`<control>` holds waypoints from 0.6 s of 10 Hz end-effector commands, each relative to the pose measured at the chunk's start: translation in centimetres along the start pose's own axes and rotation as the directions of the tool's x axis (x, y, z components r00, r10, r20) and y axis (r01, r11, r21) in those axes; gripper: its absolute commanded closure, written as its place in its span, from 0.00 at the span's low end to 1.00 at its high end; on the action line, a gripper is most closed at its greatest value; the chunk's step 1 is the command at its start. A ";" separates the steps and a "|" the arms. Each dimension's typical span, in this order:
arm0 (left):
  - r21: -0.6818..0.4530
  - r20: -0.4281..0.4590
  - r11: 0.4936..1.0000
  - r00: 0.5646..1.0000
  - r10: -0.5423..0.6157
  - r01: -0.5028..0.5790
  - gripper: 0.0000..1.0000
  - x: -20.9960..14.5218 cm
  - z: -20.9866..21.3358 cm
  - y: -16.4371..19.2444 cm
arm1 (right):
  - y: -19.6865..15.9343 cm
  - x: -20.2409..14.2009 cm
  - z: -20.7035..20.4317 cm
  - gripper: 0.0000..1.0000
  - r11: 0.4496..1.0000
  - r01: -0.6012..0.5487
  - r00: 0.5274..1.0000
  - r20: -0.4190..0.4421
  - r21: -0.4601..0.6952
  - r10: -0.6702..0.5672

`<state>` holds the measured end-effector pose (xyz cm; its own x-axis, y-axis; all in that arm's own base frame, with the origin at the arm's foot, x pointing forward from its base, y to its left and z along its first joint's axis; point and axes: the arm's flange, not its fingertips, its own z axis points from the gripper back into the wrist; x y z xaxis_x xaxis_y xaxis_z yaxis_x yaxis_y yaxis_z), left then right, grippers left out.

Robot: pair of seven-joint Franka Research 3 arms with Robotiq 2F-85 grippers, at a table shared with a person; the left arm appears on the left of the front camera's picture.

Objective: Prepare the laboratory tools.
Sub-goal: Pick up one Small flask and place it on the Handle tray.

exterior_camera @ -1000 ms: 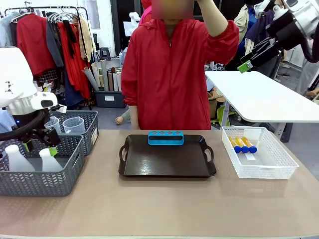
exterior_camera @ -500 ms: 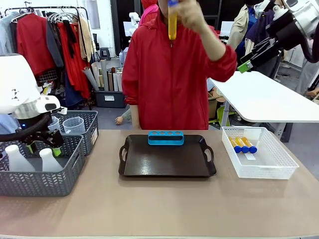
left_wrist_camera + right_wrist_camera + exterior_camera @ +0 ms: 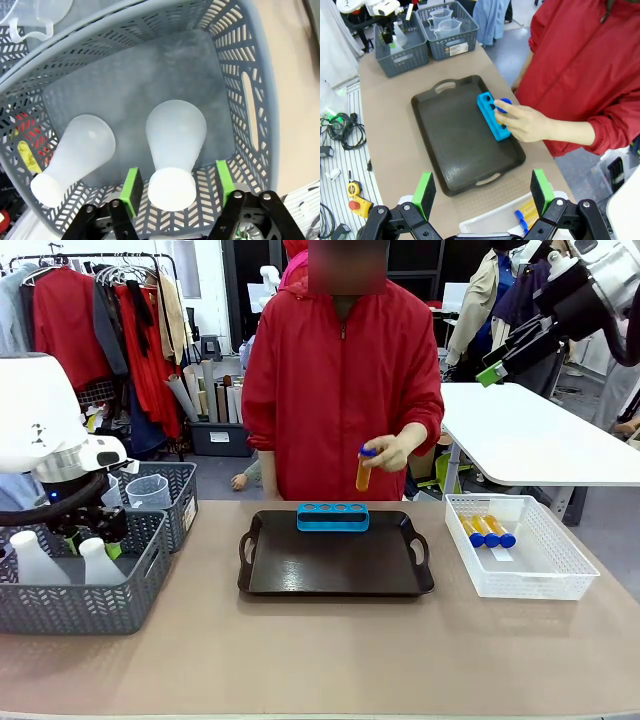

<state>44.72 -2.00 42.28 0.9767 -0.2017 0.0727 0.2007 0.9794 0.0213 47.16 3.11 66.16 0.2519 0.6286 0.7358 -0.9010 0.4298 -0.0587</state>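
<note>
In the left wrist view, my left gripper (image 3: 177, 186) is open, and its green pads (image 3: 131, 190) straddle the mouth end of a translucent white conical flask (image 3: 175, 142). A second flask (image 3: 75, 155) lies beside it in the grey basket (image 3: 250, 100). From the front, this gripper (image 3: 93, 532) hangs low over the flasks (image 3: 98, 562). A person's hand (image 3: 390, 452) holds a blue-capped orange tube (image 3: 365, 471) just above the blue rack (image 3: 333, 517) on the dark tray (image 3: 335, 560). Three more tubes (image 3: 487, 531) lie in the white basket (image 3: 520, 575). My right gripper (image 3: 483, 191) is open, high above the tray (image 3: 460, 145).
A second grey basket (image 3: 180, 495) behind the first holds clear handled beakers (image 3: 148, 490). A white table (image 3: 540, 440) stands at the back right, a clothes rack (image 3: 90, 320) at the back left. Bare tabletop (image 3: 330, 660) lies in front of the tray.
The person has brought the tube down from head height to just above the rack. My left gripper has sunk slightly into the basket around the flask. The right arm has not moved.
</note>
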 end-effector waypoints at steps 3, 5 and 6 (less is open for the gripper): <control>0.043 0.008 0.998 0.999 0.038 -0.039 1.00 -0.3 0.3 0.0 | 0.1 0.1 0.1 0.00 1.000 -0.005 1.000 0.003 0.001 0.005; 0.053 0.016 0.997 0.999 0.046 -0.047 1.00 -0.4 0.5 0.0 | 0.1 0.1 0.1 0.00 1.000 -0.005 1.000 0.003 0.001 0.005; 0.056 0.028 0.998 0.999 0.040 -0.041 1.00 -0.6 1.4 0.0 | 0.1 0.1 0.1 0.00 1.000 -0.005 1.000 0.003 0.001 0.005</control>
<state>44.62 -1.88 42.84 0.9802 -0.1791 0.0840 0.1770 0.9837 0.0315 47.16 3.11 66.16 0.2519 0.6286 0.7358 -0.9010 0.4298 -0.0587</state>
